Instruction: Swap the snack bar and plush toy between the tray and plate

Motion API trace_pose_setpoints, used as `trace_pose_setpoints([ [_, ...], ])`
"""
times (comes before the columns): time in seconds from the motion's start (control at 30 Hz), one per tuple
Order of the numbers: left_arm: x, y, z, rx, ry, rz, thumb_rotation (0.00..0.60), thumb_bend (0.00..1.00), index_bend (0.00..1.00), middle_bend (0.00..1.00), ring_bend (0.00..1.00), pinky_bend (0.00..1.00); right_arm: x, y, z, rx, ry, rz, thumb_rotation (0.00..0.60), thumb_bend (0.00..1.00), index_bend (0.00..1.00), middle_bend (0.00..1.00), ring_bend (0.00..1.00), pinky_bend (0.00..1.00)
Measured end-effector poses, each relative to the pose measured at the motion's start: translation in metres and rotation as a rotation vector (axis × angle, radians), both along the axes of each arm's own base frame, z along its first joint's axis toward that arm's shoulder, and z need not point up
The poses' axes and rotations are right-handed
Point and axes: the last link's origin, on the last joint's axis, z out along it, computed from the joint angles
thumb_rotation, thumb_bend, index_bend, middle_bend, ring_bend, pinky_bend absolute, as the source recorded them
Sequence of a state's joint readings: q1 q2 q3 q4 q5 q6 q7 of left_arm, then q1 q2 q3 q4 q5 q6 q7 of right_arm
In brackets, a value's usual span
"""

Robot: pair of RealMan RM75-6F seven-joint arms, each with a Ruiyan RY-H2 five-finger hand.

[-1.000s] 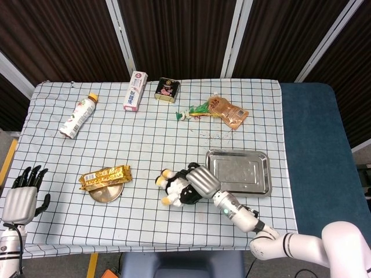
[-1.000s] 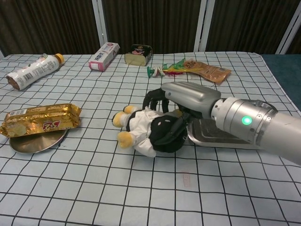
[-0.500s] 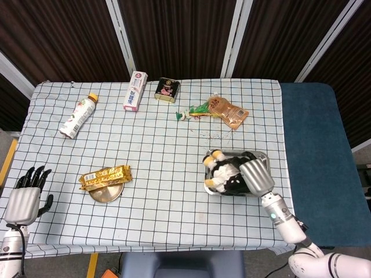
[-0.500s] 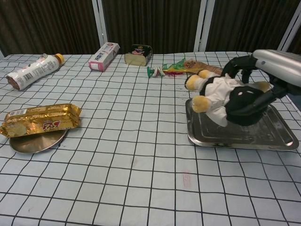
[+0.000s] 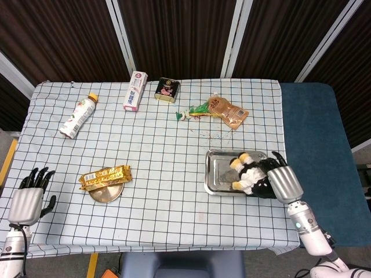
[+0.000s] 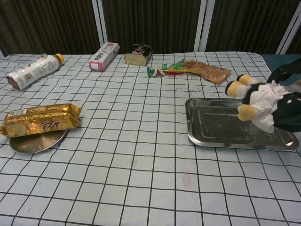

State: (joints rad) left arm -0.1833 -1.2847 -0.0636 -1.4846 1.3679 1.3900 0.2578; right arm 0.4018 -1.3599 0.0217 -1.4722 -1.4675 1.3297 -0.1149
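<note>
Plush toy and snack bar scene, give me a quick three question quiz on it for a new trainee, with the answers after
1. True or false: the snack bar lies on the plate.
2. Which hand holds the plush toy? A) left hand B) right hand C) neither
3. Fill in: the plush toy is held over the right part of the ____.

Key:
1. True. The gold-wrapped bar rests across the round plate.
2. B. The right hand grips the toy; the left hand is over the table's near left corner, holding nothing.
3. Tray; whether the toy touches it cannot be told.
</note>
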Motion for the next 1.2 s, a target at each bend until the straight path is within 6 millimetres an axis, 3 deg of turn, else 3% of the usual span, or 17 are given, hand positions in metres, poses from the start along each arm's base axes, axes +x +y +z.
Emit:
trace_pose_setpoints([
  [0.17, 0.0, 0.0, -0.002, -0.008, 0.006, 0.003, 0.6, 0.45, 0.14, 0.09, 0.0, 0.18, -0.005, 0.002, 0.003, 0.052, 0.012, -0.023, 0.6, 0.15, 0.2, 0.04, 0.02, 0.0],
  [0.33, 0.0, 0.0, -0.003, -0.01, 0.007, 0.006, 0.6, 0.45, 0.14, 0.09, 0.0, 0.18, -0.01, 0.0, 0.005, 0.113, 0.006, -0.048, 0.6, 0.1, 0.01, 0.0, 0.0, 0.0],
  [0.7, 0.001, -0.001, -0.001, -0.004, 0.003, 0.001, 0.6, 0.45, 0.14, 0.09, 0.0, 0.18, -0.017, 0.009, 0.027, 0.032, -0.043, -0.046, 0.6, 0.07, 0.0, 0.0, 0.0, 0.0],
  [0.97, 0.006, -0.003, -0.002, -0.007, 0.005, -0.016, 0.6, 0.45, 0.14, 0.09, 0.0, 0.18, -0.029, 0.044, 0.063, -0.205, -0.065, -0.132, 0.6, 0.07, 0.0, 0.0, 0.0, 0.0],
  [1.2, 0.008, -0.005, -0.002, -0.011, 0.003, -0.016, 0.6, 0.45, 0.14, 0.09, 0.0, 0.18, -0.044, 0.073, 0.074, -0.317, 0.028, -0.242, 0.6, 0.07, 0.0, 0.0, 0.0, 0.0],
])
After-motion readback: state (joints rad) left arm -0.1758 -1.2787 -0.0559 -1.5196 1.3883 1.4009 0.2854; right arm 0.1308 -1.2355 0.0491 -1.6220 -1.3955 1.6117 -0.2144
